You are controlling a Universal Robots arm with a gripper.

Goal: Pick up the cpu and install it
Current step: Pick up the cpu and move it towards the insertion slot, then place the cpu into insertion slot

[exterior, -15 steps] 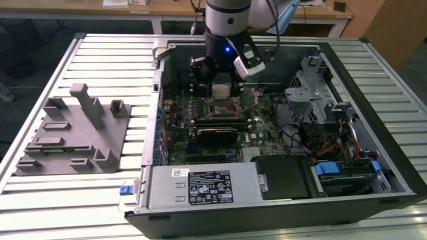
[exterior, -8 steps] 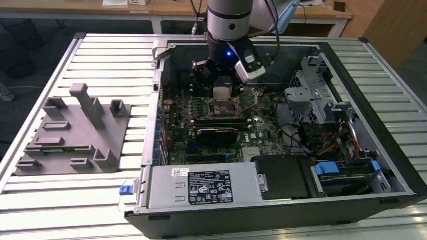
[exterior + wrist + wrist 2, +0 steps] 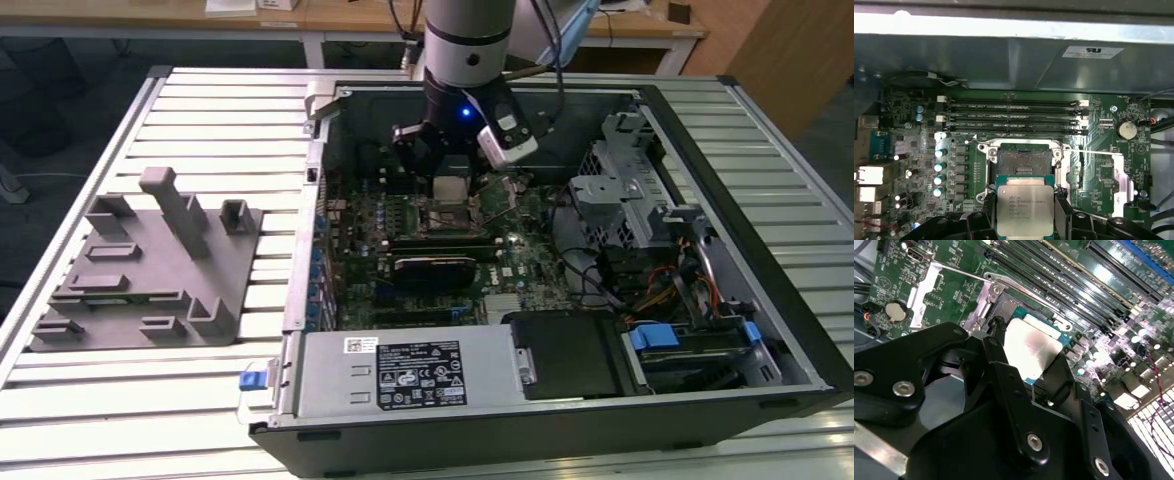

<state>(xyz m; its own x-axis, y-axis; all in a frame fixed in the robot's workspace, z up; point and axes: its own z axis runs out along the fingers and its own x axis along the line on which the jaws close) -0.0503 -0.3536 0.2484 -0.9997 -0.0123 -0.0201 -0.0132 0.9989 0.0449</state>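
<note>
The cpu, a thin square chip with a silvery top, hangs inside the open computer case with my gripper shut on it. In the first wrist view the cpu sits between two black fingers, just short of the open socket, whose dark contact field lies bare. In the second wrist view the cpu is tilted over the socket frame, with a finger against one edge. It is held slightly above the motherboard.
A grey plastic tray with upright posts lies on the slatted table at the exterior view's left. In the case are the power supply, a drive cage and cables. Memory slots and a thin socket lever border the socket.
</note>
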